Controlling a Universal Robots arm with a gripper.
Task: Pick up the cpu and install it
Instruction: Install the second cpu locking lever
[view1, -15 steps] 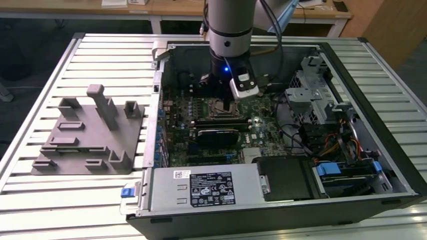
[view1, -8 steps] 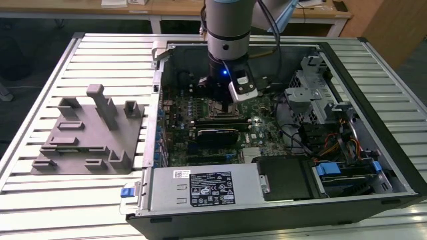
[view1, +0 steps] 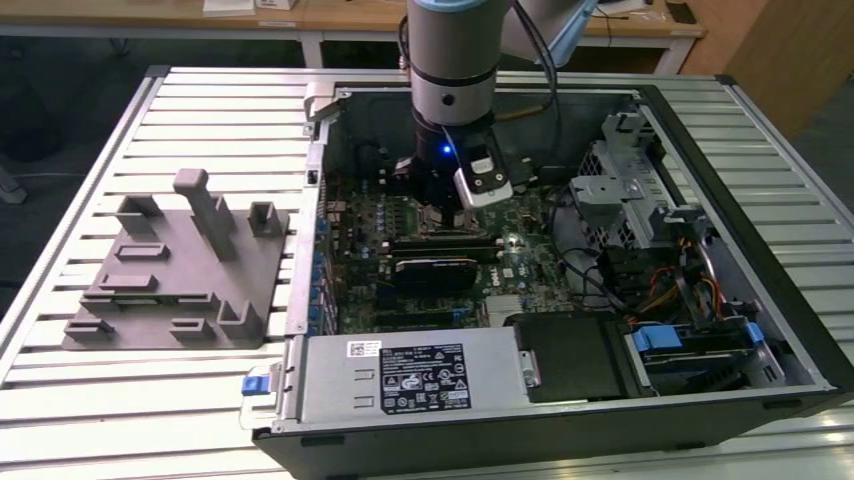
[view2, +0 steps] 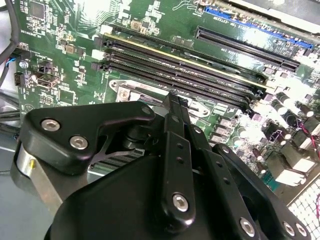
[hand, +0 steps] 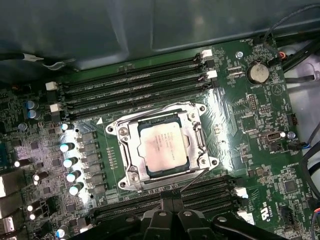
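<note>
The cpu (hand: 162, 147), a small square chip with a silvery top, lies flat in the socket on the green motherboard (hand: 250, 115). A metal socket frame (hand: 126, 150) surrounds it, and a thin lever (hand: 196, 179) runs off one corner. My gripper (hand: 170, 204) hangs just above the board beside the socket, apart from the chip, its black fingers (view2: 172, 107) pressed together with nothing between them. In the exterior view the arm (view1: 454, 60) reaches straight down into the open computer case (view1: 747, 330).
Long memory slots (hand: 135, 82) flank the socket on both sides. A grey stepped block with upright posts (view1: 174, 270) stands on the slatted table at the exterior view's left. Inside the case sit a power supply (view1: 400, 375), a drive cage (view1: 627, 190) and cable bundles (view1: 667, 290).
</note>
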